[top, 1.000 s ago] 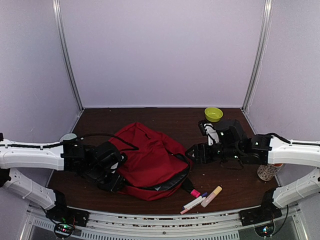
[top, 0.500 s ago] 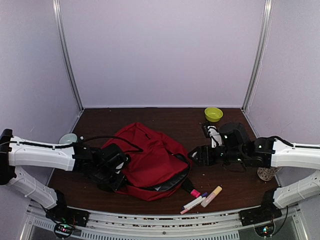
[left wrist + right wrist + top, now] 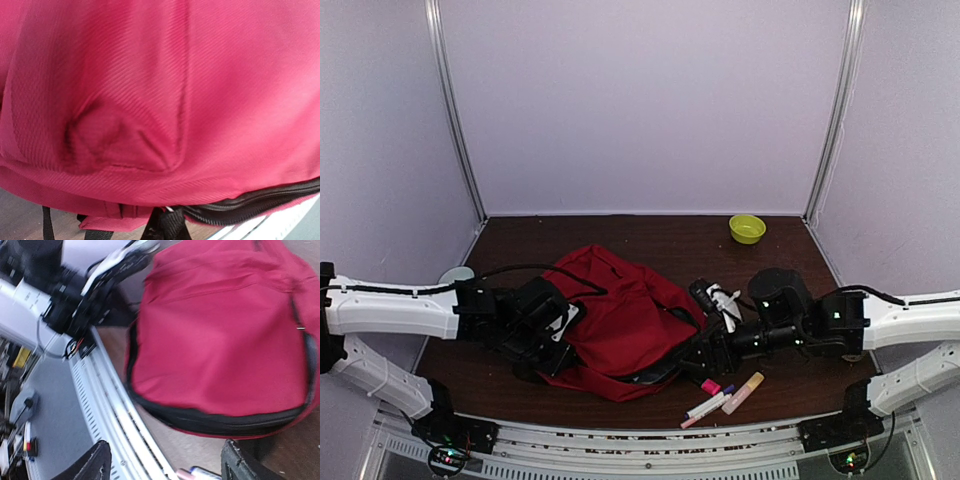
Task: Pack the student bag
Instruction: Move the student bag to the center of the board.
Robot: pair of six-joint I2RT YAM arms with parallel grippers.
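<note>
The student bag (image 3: 620,318) lies against the left hand (image 3: 558,332).

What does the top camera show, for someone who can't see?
A dark-red student bag lies on a brown table. The left gripper is shut at its left edge; the right gripper is open near the markers.

One student bag (image 3: 620,320) and one green bowl (image 3: 747,228) are lying on the single table (image 3: 620,232). Three marker pens are showing: a pink-capped pen (image 3: 711,386), a white pen with a purple cap (image 3: 708,404) and a pale orange pen (image 3: 743,392). Two robot arms are reaching in, the left arm (image 3: 390,308) and the right arm (image 3: 910,312), and one pale round object (image 3: 457,272) is peeking out, mostly hidden.
</note>
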